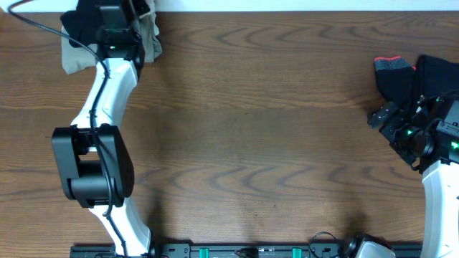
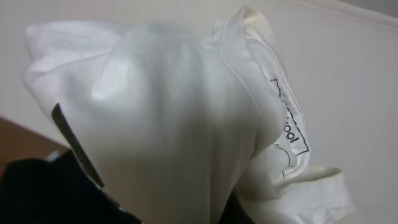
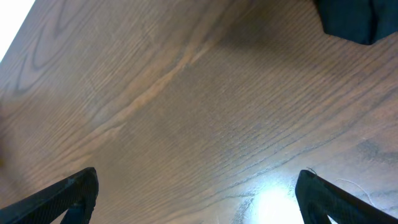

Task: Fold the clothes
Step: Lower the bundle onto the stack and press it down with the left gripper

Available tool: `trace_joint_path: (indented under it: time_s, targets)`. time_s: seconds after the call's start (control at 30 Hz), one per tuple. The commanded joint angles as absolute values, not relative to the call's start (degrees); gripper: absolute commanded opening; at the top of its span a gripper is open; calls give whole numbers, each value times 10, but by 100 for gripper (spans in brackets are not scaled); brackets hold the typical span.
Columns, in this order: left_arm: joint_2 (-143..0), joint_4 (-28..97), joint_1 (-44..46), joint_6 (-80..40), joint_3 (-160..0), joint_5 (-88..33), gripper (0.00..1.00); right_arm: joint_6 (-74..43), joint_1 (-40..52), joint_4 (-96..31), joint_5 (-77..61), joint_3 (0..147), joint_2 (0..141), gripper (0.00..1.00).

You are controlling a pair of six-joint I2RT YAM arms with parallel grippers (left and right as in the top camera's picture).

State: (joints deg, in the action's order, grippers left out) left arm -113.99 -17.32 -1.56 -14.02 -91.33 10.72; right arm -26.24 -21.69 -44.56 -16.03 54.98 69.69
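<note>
The white shirt (image 2: 168,124) fills the left wrist view, bunched close before the left gripper (image 1: 111,20) at the table (image 1: 251,129) edge's 11 o'clock; its fingers are clamped on the shirt. The right gripper (image 3: 196,190), at 3 o'clock, gapes wide, holding nothing.

Clothes heap (image 1: 72,57) far-left on table (image 1: 251,129), stack (image 1: 398,75) far-right.

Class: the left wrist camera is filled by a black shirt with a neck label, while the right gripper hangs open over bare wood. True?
Not quite: the left wrist view shows the shirt is white, not black. Its label and the open right gripper are as stated.
</note>
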Motion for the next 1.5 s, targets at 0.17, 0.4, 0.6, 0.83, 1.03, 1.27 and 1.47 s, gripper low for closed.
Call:
trace_joint_path:
  time_s: [0.17,0.4,0.6,0.83,1.03,1.27,1.47]
  targets:
    - [-1185,-166,-82,-234,-924,131,7,-256,-223,-446,-159,555,696,99]
    - [-1253,-155,-101,-386,-924,90,25,-256,-223,-446,-159,555,696,99]
    - [-1260,-77,-100,-471,-924,79,47,-256,-223,-446,-159,555,696,99]
    - [-1239,-70,-98,-396,-924,79,98,-256,-223,-446,-159,555,696,99]
    - [-1164,-47,-98,-359,-924,82,98,-256,-223,-446,-159,555,696,99]
    - [-1055,-32,-98,-269,-924,82,98,-256,-223,-446,-159,555,696,99]
    - [-1035,-29,-99,-252,-924,82,98,-256,-223,-446,-159,555,696,99]
